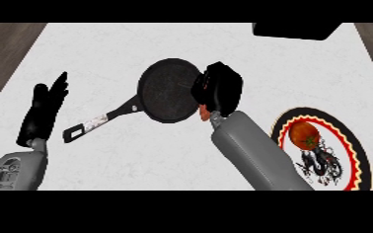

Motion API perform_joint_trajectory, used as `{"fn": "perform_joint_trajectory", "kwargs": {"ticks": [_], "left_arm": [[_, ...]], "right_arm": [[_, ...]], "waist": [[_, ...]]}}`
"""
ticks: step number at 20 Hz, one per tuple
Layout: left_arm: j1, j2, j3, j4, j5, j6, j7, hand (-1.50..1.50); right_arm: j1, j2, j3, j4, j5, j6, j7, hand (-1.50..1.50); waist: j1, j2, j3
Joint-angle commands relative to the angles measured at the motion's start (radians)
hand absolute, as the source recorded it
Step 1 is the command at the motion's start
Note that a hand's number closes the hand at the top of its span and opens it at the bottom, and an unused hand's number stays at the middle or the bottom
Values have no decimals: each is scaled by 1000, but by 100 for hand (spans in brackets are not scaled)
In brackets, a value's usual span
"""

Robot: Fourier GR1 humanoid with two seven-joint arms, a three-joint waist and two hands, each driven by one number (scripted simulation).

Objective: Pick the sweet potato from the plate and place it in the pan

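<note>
Black pan (169, 90) sits mid-table (146, 163). My right hand (222, 91) hovers at its right rim, fingers curled round the sweet potato (205, 113), an orange tip showing beneath. Pick looks done; release into pan is left. Plate (352, 148) keeps a tomato (304, 135). Left hand (45, 109) rests open, far left.

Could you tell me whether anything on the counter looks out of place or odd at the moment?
Nothing is spilled or damaged. The pan lies flat, handle towards the resting left hand. The right hand is curled at the pan's right rim, an orange bit showing beneath it. One oddity: a tomato sits on the plate.
</note>
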State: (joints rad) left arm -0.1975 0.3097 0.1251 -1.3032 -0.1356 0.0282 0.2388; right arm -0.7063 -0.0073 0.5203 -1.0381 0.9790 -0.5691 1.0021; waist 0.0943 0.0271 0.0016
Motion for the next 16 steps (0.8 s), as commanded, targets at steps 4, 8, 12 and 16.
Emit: {"fn": "perform_joint_trajectory", "kwargs": {"ticks": [4, 8, 12, 16], "left_arm": [[-73, -4, -10, 18, 5, -16, 25, 0], [-33, -19, -28, 15, -15, -5, -12, 0], [-87, -32, -45, 14, -22, -3, 29, 0], [-90, -41, -47, 18, -25, 4, 15, 0]], "right_arm": [[-69, 7, -27, 175, -238, -264, -59, 150], [-81, 7, -48, 253, -366, -309, -155, -150], [-151, 7, -42, 309, -440, -348, -208, -150], [-143, 7, -42, 328, -498, -442, -306, -150]], "waist": [[37, 19, 3], [55, 21, 3], [71, 24, 3], [78, 25, 4]]}}
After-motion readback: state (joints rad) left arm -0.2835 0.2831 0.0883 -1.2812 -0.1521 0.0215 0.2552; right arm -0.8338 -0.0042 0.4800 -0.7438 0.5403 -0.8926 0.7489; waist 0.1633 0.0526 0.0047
